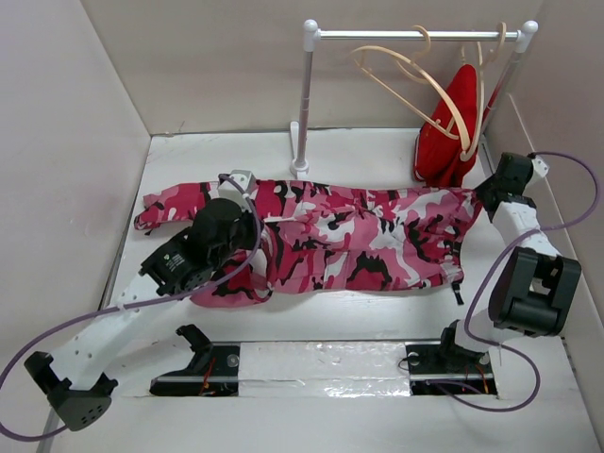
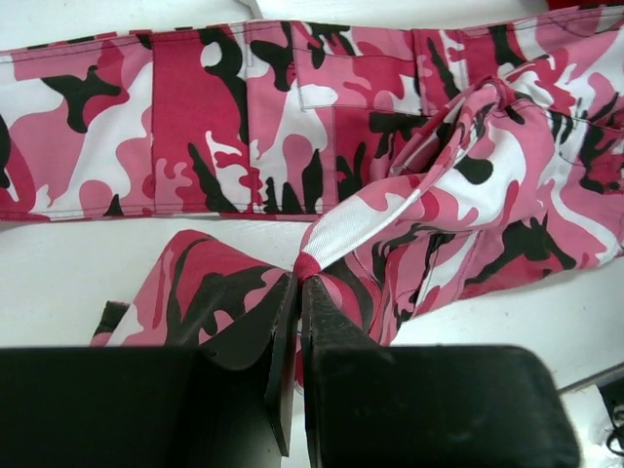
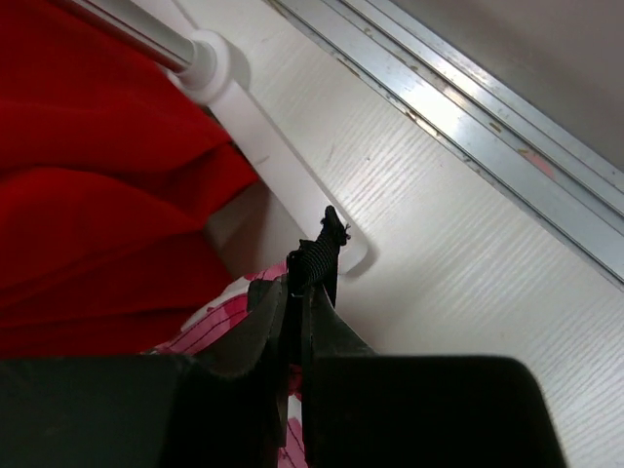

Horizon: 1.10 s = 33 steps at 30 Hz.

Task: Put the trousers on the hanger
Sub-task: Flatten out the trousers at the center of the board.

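— Trousers, where are they?
— Spread across the white table, running left to right in front of the rail, with one leg folded back under the left arm.
— And the left gripper?
— Its fingers are pressed together on a bunched fold of the camouflage cloth, near the leg end.
— The right gripper?
— Clamped on a short black strap at the other end of the trousers; pink print shows just below its fingers.
— The hanger?
— It hangs bare and tilted on the rail, well apart from the trousers. Beside it on the right hangs a red garment on a like hanger.
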{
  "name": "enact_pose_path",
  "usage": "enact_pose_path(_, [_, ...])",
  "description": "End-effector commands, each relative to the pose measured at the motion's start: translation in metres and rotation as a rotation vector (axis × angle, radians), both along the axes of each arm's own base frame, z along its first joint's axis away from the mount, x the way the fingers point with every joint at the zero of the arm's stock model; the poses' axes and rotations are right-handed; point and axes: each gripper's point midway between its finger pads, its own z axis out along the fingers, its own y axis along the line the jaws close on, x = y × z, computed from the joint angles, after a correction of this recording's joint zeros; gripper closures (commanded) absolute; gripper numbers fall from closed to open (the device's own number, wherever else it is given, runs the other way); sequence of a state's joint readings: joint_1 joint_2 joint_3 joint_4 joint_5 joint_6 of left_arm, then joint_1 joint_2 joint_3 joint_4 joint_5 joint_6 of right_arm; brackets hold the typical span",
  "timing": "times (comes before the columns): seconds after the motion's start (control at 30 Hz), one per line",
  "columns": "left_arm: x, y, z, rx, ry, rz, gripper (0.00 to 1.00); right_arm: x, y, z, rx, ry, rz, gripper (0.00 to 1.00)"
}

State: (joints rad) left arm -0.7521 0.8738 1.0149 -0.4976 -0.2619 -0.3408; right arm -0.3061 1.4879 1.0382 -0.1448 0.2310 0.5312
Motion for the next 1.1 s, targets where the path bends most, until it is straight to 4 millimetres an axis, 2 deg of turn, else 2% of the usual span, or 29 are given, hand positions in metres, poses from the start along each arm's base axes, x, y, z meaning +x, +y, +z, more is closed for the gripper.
enact_pose_path(0.0, [0.016,-0.001,0.019,0.001,-0.060,0.045,1.00,0.012,-0.017,0.033,-0.062,-0.119,-0.070,0.93])
enact_pose_path(0.07, [0.022,0.000,0.010,0.039,-0.033,0.073,1.00,0.016,-0.015,0.036,-0.052,-0.109,-0.077,0.81])
enact_pose_path(0.13, [0.029,-0.002,-0.007,0.090,0.006,0.091,1.00,0.018,-0.017,0.030,-0.031,-0.058,-0.092,0.51])
enact_pose_path(0.17, [0.031,-0.002,-0.011,0.097,0.012,0.094,0.96,0.013,-0.015,0.026,-0.012,-0.014,-0.099,0.35])
enact_pose_path(0.2, [0.034,-0.002,-0.017,0.116,0.022,0.107,0.91,0.017,-0.009,0.034,-0.012,-0.022,-0.086,0.11])
enact_pose_path(0.23, [0.037,-0.001,-0.020,0.130,0.022,0.123,0.86,0.017,0.000,0.044,-0.009,-0.050,-0.060,0.08])
enact_pose_path(0.27, [0.040,0.001,-0.021,0.143,0.019,0.141,0.77,0.018,0.008,0.052,-0.003,-0.089,-0.041,0.03])
enact_pose_path(0.3, [0.045,0.005,-0.026,0.162,0.031,0.172,0.75,0.009,0.016,0.044,0.023,-0.090,-0.021,0.02])
enact_pose_path(0.33, [0.049,0.007,-0.026,0.164,0.036,0.184,0.71,0.003,0.035,0.066,0.027,-0.166,0.023,0.02])
enact_pose_path(0.37, [0.050,0.006,-0.026,0.166,0.037,0.188,0.66,0.001,0.047,0.076,0.036,-0.231,0.054,0.02])
enact_pose_path(0.4, [0.054,0.008,-0.029,0.174,0.047,0.199,0.61,-0.006,0.061,0.080,0.051,-0.263,0.092,0.02])
enact_pose_path(0.43, [0.055,0.007,-0.029,0.171,0.047,0.202,0.61,-0.020,0.082,0.058,0.069,-0.239,0.135,0.02])
enact_pose_path(0.47, [0.058,0.010,-0.029,0.172,0.049,0.221,0.56,-0.030,0.095,0.085,0.053,-0.352,0.175,0.03])
enact_pose_path(0.53, [0.062,0.013,-0.025,0.155,0.039,0.241,0.55,-0.044,0.120,0.083,0.061,-0.400,0.251,0.11])
enact_pose_path(0.57, [0.065,0.018,-0.023,0.145,0.037,0.257,0.55,-0.055,0.142,0.062,0.075,-0.372,0.312,0.19])
enact_pose_path(0.6, [0.065,0.019,-0.018,0.124,0.032,0.261,0.55,-0.065,0.157,0.070,0.076,-0.414,0.365,0.42])
enact_pose_path(0.63, [0.065,0.019,-0.014,0.107,0.025,0.263,0.55,-0.072,0.170,0.065,0.082,-0.414,0.409,0.50])
enact_pose_path(0.67, [0.066,0.023,-0.009,0.088,0.016,0.283,0.55,-0.081,0.182,0.049,0.091,-0.388,0.450,0.65])
enact_pose_path(0.7, [0.063,0.028,0.001,0.068,-0.009,0.300,0.55,-0.093,0.210,0.053,0.105,-0.415,0.540,0.84])
enact_pose_path(0.73, [0.061,0.030,0.005,0.059,-0.018,0.309,0.55,-0.100,0.225,0.052,0.112,-0.423,0.596,0.89])
enact_pose_path(0.77, [0.061,0.037,0.008,0.051,-0.025,0.332,0.55,-0.105,0.240,0.052,0.118,-0.435,0.655,0.92])
enact_pose_path(0.8, [0.057,0.042,0.016,0.028,-0.042,0.348,0.54,-0.120,0.274,0.047,0.144,-0.431,0.775,0.97])
enact_pose_path(0.87, [0.053,0.049,0.020,0.011,-0.046,0.364,0.54,-0.132,0.309,0.048,0.133,-0.437,0.910,0.99])
enact_pose_path(0.9, [0.049,0.050,0.025,-0.014,-0.053,0.368,0.54,-0.137,0.326,0.055,0.127,-0.443,0.964,1.00])
enact_pose_path(0.93, [0.045,0.052,0.026,-0.023,-0.047,0.368,0.54,-0.152,0.360,0.045,0.131,-0.393,1.079,1.00])
enact_pose_path(1.0, [0.035,0.050,0.031,-0.075,-0.044,0.348,0.55,-0.162,0.391,0.044,0.091,-0.362,1.178,1.00])
enact_pose_path(1.03, [0.031,0.048,0.024,-0.102,-0.025,0.345,0.55,-0.175,0.416,0.056,0.094,-0.373,1.255,1.00])
enact_pose_path(1.07, [0.028,0.049,0.022,-0.122,-0.019,0.341,0.56,-0.176,0.429,0.043,0.059,-0.321,1.288,1.00])
